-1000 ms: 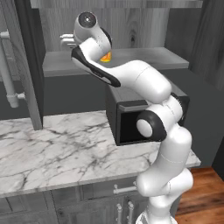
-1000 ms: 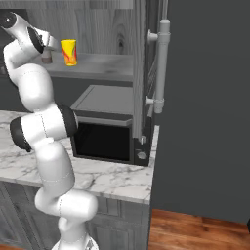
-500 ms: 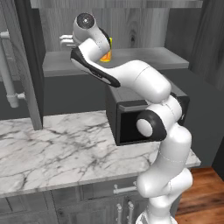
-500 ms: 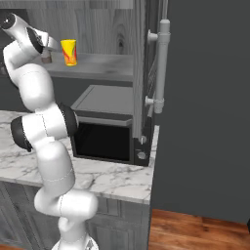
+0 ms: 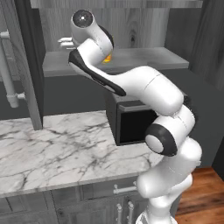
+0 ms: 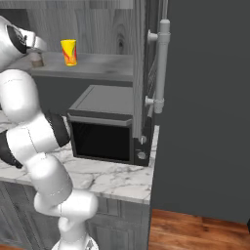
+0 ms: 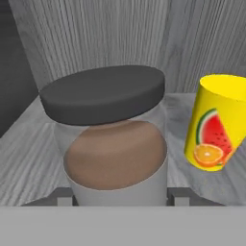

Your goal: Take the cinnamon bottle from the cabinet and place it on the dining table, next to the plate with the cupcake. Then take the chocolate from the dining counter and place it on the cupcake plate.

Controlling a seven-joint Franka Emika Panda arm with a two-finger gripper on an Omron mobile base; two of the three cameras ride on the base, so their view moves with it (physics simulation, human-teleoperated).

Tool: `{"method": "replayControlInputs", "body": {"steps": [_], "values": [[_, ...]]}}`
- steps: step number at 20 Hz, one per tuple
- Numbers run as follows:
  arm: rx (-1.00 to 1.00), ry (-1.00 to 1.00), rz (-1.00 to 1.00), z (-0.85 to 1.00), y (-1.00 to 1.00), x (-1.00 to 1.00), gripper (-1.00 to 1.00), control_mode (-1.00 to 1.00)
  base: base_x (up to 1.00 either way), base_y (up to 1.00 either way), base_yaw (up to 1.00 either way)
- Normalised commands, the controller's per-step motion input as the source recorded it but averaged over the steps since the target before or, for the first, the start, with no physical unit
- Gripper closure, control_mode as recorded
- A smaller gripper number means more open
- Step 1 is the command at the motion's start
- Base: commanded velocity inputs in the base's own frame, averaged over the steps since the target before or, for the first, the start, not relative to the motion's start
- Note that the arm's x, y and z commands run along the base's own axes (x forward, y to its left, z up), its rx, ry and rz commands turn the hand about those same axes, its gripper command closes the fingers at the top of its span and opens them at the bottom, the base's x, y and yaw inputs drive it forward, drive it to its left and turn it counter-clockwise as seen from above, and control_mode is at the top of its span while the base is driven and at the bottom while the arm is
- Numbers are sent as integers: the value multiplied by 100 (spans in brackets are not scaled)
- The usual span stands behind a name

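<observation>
Brown bottle [image 7: 113,139]: on the cabinet shelf [image 7: 29,163], clamped low between the gripper [image 7: 120,196] fingers.
Risk: yellow cup [image 7: 218,126] just beside could get bumped on pull-out.
Grip: low hold, tipping looks possible.

Glossy white arm [image 5: 148,87], dark joints
</observation>
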Motion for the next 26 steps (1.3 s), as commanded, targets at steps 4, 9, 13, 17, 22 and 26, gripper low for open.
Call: {"method": "replayControlInputs", "body": {"steps": [4,9,13,17,22,26], "values": [[-7,0,4,-17,-68,-100,100,-100,0,0,0],[-2,-1,8,-2,-94,-100,100,-100,0,0,0],[0,-3,12,-4,-100,-100,100,-100,0,0,0],[0,-7,11,-19,-91,-100,100,-100,0,0,0],[3,-9,7,-11,-65,-90,100,-100,0,0,0],[5,-3,0,-27,-29,-15,100,-100,0,0,0]]}}
